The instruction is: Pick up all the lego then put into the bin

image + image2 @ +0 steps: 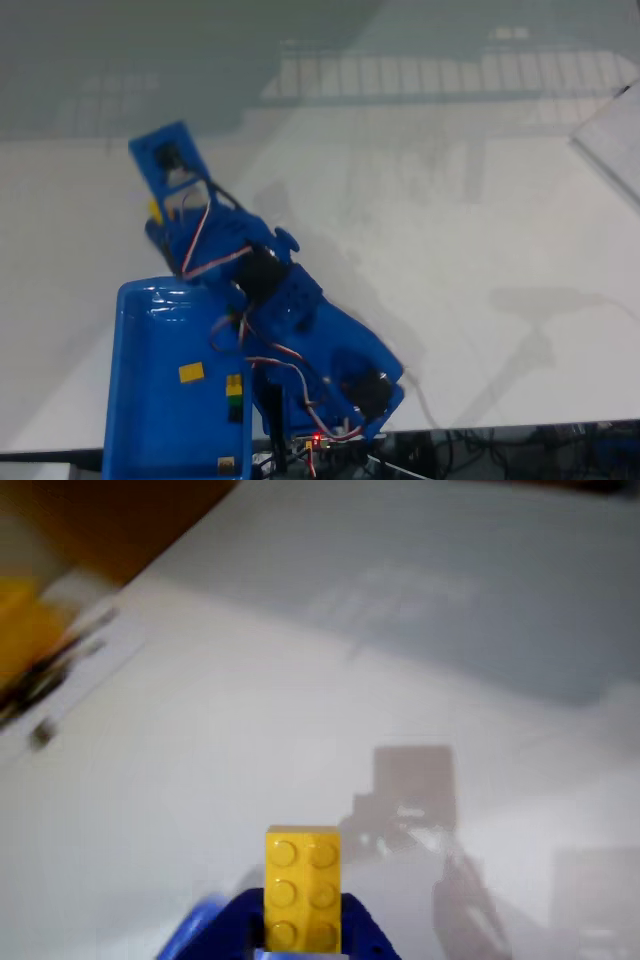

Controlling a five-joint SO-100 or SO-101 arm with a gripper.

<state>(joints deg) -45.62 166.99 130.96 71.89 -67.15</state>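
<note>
In the wrist view a yellow lego brick [303, 888] stands upright between the blue fingers of my gripper [303, 925], which is shut on it above the white table. In the fixed view the gripper [156, 214] hangs just beyond the far end of the bin, with a bit of yellow showing at its tip. The blue bin [113, 400] sits at the lower left beside the arm. Inside it lie a yellow lego [191, 373], a yellow-and-green pair [234, 395] and a small piece near the front rim [226, 464].
The blue arm's base [330, 400], with loose wires, stands at the table's front edge, right of the bin. A white flat object [612, 140] lies at the far right. In the wrist view a blurred yellow thing on paper [35, 640] sits far left.
</note>
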